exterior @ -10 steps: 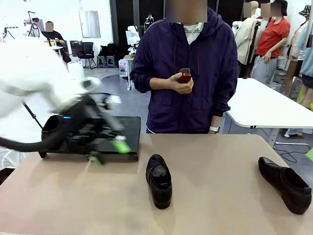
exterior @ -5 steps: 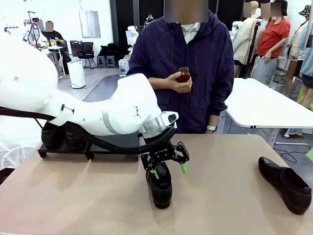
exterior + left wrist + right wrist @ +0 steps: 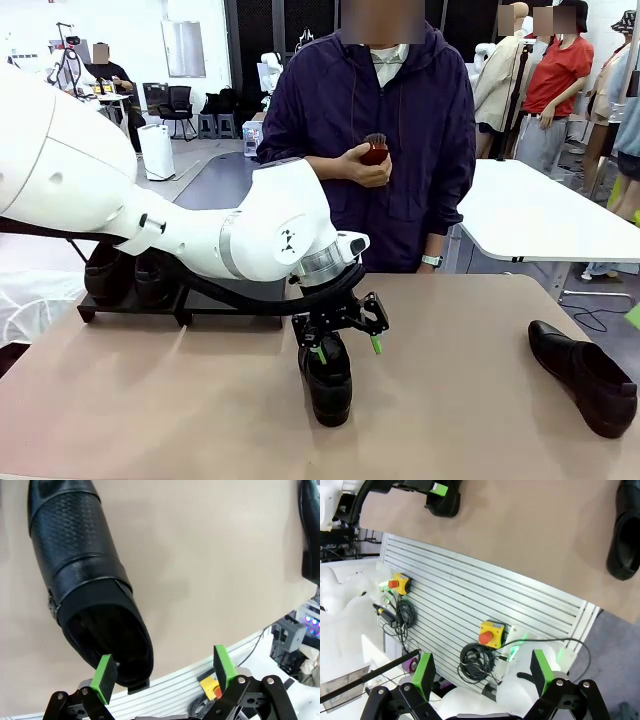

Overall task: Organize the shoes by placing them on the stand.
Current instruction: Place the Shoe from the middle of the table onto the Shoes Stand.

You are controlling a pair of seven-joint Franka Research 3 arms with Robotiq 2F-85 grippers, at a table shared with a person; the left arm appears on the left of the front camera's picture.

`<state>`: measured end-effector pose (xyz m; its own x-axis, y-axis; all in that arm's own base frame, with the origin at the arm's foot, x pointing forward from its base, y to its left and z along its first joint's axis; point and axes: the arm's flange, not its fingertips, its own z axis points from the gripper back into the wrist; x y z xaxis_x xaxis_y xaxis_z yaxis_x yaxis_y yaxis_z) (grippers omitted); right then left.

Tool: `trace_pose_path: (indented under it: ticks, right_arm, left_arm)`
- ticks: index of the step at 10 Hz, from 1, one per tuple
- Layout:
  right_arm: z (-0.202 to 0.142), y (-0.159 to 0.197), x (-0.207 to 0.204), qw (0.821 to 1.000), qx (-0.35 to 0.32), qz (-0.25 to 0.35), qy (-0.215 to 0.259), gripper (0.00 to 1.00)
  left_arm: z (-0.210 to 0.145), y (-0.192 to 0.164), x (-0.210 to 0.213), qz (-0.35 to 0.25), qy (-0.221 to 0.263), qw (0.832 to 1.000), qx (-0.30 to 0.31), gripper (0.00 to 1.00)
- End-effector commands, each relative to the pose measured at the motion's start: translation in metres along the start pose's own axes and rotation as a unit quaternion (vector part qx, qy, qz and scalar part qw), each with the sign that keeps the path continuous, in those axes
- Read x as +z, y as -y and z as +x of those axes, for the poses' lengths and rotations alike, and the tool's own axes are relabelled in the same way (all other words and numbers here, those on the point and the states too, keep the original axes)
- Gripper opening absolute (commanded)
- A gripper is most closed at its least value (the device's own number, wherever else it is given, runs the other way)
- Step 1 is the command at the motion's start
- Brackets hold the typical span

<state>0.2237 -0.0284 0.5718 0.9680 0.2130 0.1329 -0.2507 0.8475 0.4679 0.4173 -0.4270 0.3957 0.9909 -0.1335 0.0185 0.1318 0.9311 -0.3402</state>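
A black shoe (image 3: 328,385) lies in the middle of the table, toe away from me. My left gripper (image 3: 348,348) hangs open just over its heel end. In the left wrist view the gripper (image 3: 163,669) has one green pad (image 3: 104,672) at the shoe's (image 3: 85,580) heel opening, and the other pad stands over bare table. Another shoe (image 3: 585,375) lies at the table's right side. Two shoes (image 3: 125,278) sit on the black stand (image 3: 100,312) at the back left. My right gripper (image 3: 482,671) is open and holds nothing, off the table's near edge.
A person stands at the far side holding a small reddish-brown brush (image 3: 376,152). The right wrist view looks at the slatted panel (image 3: 485,600) under the table's edge, with yellow emergency-stop boxes (image 3: 492,632) and cables. A white table (image 3: 540,215) stands behind on the right.
My left arm swung from the stand at the left over to the middle shoe, then sank slightly over its heel. Its jaws stayed open.
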Motion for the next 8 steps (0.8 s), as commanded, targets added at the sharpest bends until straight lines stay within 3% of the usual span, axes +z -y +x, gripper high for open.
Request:
trace_pose_path:
  ticks: [1,4,8]
  right_arm:
    - [0.001,0.0,0.003,1.0,0.012,0.007,-0.002,1.0]
    - [0.001,0.0,0.003,1.0,0.012,0.007,-0.002,1.0]
    - [0.001,0.0,0.003,1.0,0.012,0.007,-0.002,1.0]
  left_arm:
    - [-0.003,-0.007,0.007,-0.008,-0.008,1.0,-0.006,1.0]
    - [0.01,0.003,-0.009,-0.001,0.001,1.0,0.009,1.0]
    - [0.033,0.014,-0.035,0.066,0.055,0.992,0.087,1.0]
